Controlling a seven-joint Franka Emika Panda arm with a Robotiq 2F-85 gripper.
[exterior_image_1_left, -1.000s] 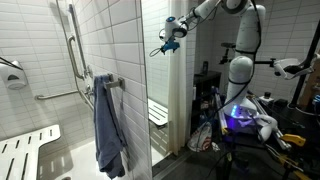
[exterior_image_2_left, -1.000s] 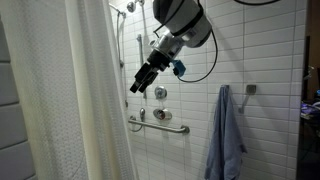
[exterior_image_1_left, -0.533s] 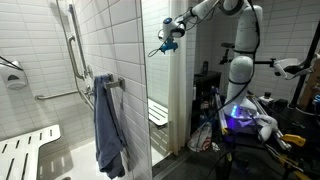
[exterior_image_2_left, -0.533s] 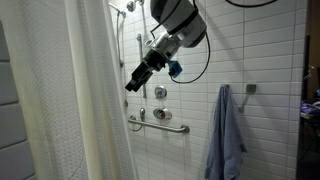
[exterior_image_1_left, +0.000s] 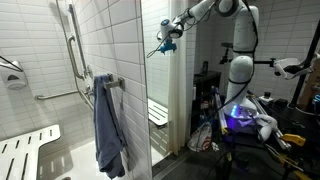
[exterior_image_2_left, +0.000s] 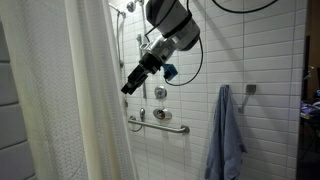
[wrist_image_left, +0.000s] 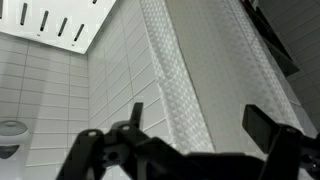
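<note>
Shower curtain (wrist_image_left: 185, 90) right up close: white, matt, with a fine dimpled waffle texture, and whether it's cloth or plastic is hard to call. The gripper (exterior_image_2_left: 126, 88) is black and matt, hard plastic or coated metal by the look of it. The wall tiles (exterior_image_2_left: 265, 60) are white, smooth and glossy, catching the light. The grab bar (exterior_image_2_left: 160, 125) is bright polished metal. The towel (exterior_image_2_left: 225, 135) is soft blue cloth, dull and rumpled. The bench (exterior_image_1_left: 25, 150) looks like smooth white plastic slats.

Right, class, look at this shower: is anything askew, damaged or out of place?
Nothing stands out. The blue towel hangs straight on the tiled wall, the shower curtain falls evenly, and the open, empty hand hovers close to the curtain.
</note>
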